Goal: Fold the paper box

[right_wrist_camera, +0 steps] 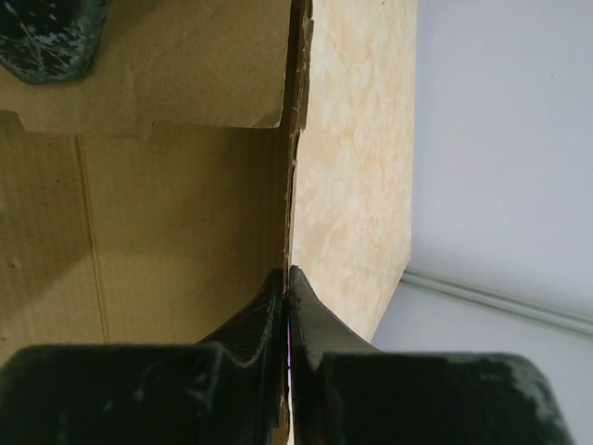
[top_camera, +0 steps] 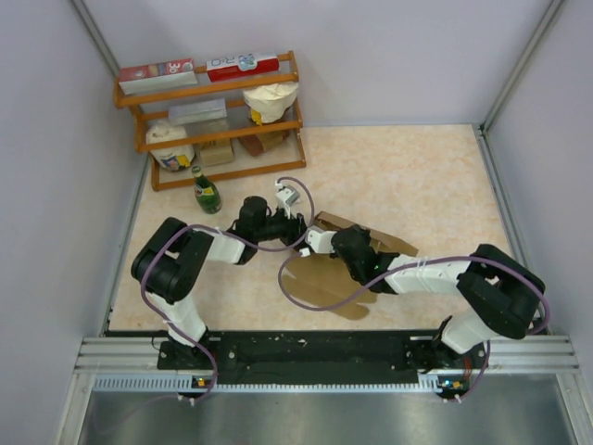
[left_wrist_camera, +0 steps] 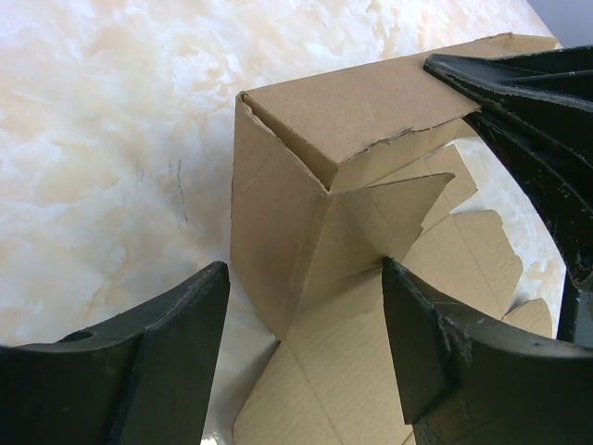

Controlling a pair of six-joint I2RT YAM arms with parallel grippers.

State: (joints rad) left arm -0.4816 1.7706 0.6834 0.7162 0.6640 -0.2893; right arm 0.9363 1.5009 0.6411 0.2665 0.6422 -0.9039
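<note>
The paper box point(top_camera: 320, 278) is plain brown cardboard, half raised, lying mid-table between both arms. In the left wrist view its upright corner point(left_wrist_camera: 306, 213) stands just ahead of my left gripper point(left_wrist_camera: 305, 267), whose jaws are open and straddle that corner without touching it. From above, the left gripper point(top_camera: 303, 230) sits at the box's far left side. My right gripper point(right_wrist_camera: 287, 273) is shut on the thin edge of an upright panel of the paper box point(right_wrist_camera: 167, 232). Seen from the top, the right gripper point(top_camera: 338, 243) reaches over the flat panels. The right gripper point(left_wrist_camera: 537, 111) also shows black at the upper right of the left wrist view.
A wooden shelf point(top_camera: 222, 139) at the back left carries red-and-white boxes point(top_camera: 243, 63), a cream bag point(top_camera: 271, 100) and other packets. A green bottle point(top_camera: 206, 193) stands on the table just in front of it, close to the left arm. Walls enclose the table on three sides.
</note>
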